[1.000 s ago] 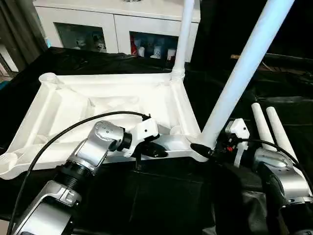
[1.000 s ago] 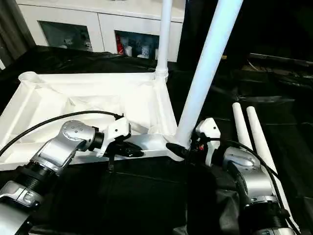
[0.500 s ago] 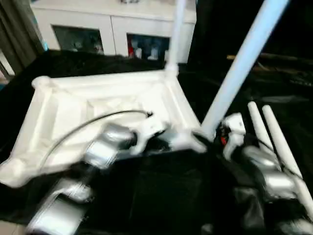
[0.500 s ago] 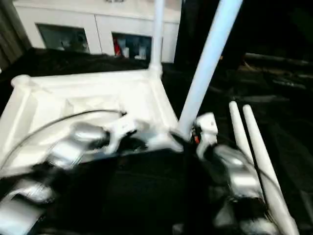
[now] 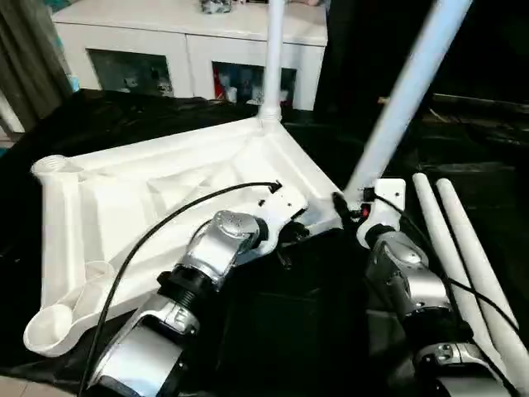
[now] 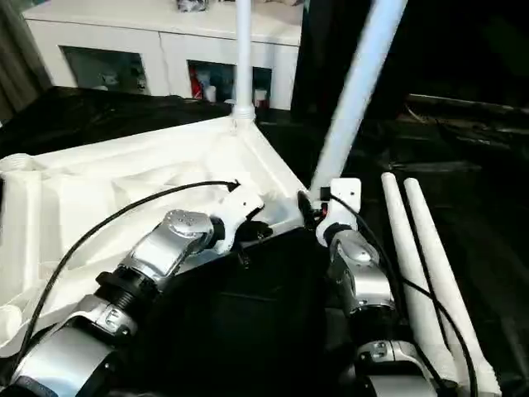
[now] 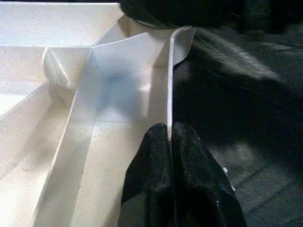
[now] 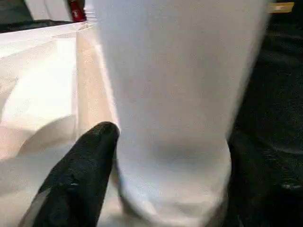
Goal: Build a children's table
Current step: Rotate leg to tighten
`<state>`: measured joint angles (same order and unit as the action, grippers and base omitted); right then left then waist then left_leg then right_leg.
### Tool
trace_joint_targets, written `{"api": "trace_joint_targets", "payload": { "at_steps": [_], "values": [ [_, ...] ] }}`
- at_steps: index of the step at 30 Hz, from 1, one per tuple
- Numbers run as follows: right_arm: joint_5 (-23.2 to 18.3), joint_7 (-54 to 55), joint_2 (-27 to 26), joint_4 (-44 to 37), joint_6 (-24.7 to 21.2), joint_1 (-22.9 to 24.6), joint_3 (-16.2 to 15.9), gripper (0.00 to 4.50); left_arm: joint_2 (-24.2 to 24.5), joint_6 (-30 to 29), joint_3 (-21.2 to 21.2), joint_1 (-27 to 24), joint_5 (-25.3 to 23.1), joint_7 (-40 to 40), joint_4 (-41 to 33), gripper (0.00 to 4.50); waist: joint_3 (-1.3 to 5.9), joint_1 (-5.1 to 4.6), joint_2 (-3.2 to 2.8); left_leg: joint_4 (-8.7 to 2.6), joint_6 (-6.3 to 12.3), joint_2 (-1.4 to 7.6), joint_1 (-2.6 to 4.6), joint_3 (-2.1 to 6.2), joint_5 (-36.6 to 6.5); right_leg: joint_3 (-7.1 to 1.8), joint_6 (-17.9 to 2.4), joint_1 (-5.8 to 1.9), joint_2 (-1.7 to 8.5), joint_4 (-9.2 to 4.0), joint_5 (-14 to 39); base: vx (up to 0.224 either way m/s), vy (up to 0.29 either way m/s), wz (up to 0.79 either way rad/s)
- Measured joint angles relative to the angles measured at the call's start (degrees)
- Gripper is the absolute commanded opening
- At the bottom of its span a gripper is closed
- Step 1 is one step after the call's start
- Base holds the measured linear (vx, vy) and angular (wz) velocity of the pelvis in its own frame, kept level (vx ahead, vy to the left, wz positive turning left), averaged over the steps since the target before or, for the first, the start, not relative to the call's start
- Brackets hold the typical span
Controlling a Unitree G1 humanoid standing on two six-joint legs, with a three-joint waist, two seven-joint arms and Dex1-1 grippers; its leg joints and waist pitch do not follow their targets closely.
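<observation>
You see silver, ribbed forearms with black cables; white wrist housings behind each jaw; matte black fingers (image 7: 156, 189).

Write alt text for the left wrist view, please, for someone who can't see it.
Two black fingers of the left gripper pinch the thin white rim of the upside-down tabletop. Its ribbed underside spreads to one side, a black cloth to the other.

Behind the black cloth (image 5: 116, 116) you see a white cabinet (image 5: 190, 37) with glass doors, small items (image 5: 240, 83) on its shelf behind the glass, an object (image 5: 216, 6) on its top, and a grey curtain (image 5: 29, 50) just left of it.
</observation>
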<state>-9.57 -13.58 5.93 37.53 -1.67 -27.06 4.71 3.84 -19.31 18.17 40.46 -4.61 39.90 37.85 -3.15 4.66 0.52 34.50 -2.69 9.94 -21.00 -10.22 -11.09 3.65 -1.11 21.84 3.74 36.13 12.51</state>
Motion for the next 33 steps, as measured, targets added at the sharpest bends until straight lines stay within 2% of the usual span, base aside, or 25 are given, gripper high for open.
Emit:
{"api": "trace_joint_targets", "payload": {
  "at_steps": [3,7,12,14,19,23,24,32,33],
  "values": [
    [0.02,-3.26,0.86,-0.03,1.01,0.53,-0.81,3.82,0.98,0.87,0.05,-0.01,-0.07,0.56,-0.01,0.0,0.0,-0.32,0.0,-0.03,-0.01,0.02,0.0,0.01,0.0,0.02,0.0,0.08,-0.02,0.0,0.0,0.0,0.0,0.0],
    [-0.54,-8.96,3.49,-1.73,0.56,2.11,-1.99,3.82,2.75,1.73,0.14,-0.55,0.08,3.46,-1.01,0.0,0.0,-0.18,0.0,-0.1,-0.01,0.05,-0.04,0.01,0.0,0.05,0.01,0.12,-0.05,-0.06,0.01,0.0,0.0,0.0],
    [-1.93,-22.87,11.06,-8.42,-1.4,7.41,-4.7,3.82,9.23,6.19,1.39,-4.05,1.14,14.07,-6.18,0.0,-0.01,0.26,-0.1,-0.32,0.28,0.05,-0.1,0.01,0.16,0.08,0.03,0.16,-0.07,-0.29,0.07,0.0,0.0,0.0],
    [-2.04,-26.19,12.84,-9.94,-1.86,8.12,-5.33,3.82,10.89,7.88,1.96,-4.64,1.77,17.38,-6.98,0.0,-0.02,0.41,-0.12,-0.33,0.28,0.05,-0.13,0.01,0.16,0.09,0.03,0.18,-0.07,-0.31,0.07,0.0,0.0,0.0],
    [-2.59,-32.55,15.24,-13.25,-2.38,9.45,-7.55,3.82,13.6,9.06,3.11,-6.29,3.0,24.08,-9.64,0.0,-0.05,0.66,-0.16,-0.32,0.27,0.05,-0.14,-0.01,0.16,0.08,0.03,0.16,-0.04,-0.32,0.07,0.0,0.0,0.0],
    [-3.29,-35.9,16.75,-14.79,-3.02,10.08,-8.53,3.82,14.69,9.17,3.12,-6.56,3.78,26.33,-9.91,0.0,-0.05,0.56,-0.16,-0.32,0.26,0.05,-0.13,-0.01,0.16,0.08,0.03,0.16,-0.04,-0.32,0.07,0.0,0.0,0.0],
    [-3.31,-36.36,16.8,-14.84,-3.15,10.09,-8.55,3.56,14.78,9.23,3.12,-6.6,3.8,26.44,-9.98,0.0,-0.06,0.55,-0.15,-0.32,0.26,0.05,-0.13,-0.01,0.16,0.08,0.03,0.16,-0.04,-0.31,0.07,0.0,0.0,0.0],
    [-3.25,-38.18,16.77,-14.87,-3.25,10.1,-9.44,3.06,15.56,9.82,3.0,-6.88,4.01,27.25,-10.15,0.0,-0.07,0.49,-0.12,-0.32,0.27,0.05,-0.14,-0.01,0.16,0.08,0.03,0.16,-0.05,-0.32,0.07,0.0,0.0,0.0],
    [-3.26,-38.19,16.77,-14.91,-3.25,10.09,-9.53,2.86,15.67,9.81,3.0,-6.92,4.08,27.3,-10.19,0.0,-0.07,0.49,-0.12,-0.32,0.27,0.05,-0.13,-0.01,0.16,0.08,0.03,0.16,-0.04,-0.32,0.07,0.0,0.0,0.0]
  ]
}}
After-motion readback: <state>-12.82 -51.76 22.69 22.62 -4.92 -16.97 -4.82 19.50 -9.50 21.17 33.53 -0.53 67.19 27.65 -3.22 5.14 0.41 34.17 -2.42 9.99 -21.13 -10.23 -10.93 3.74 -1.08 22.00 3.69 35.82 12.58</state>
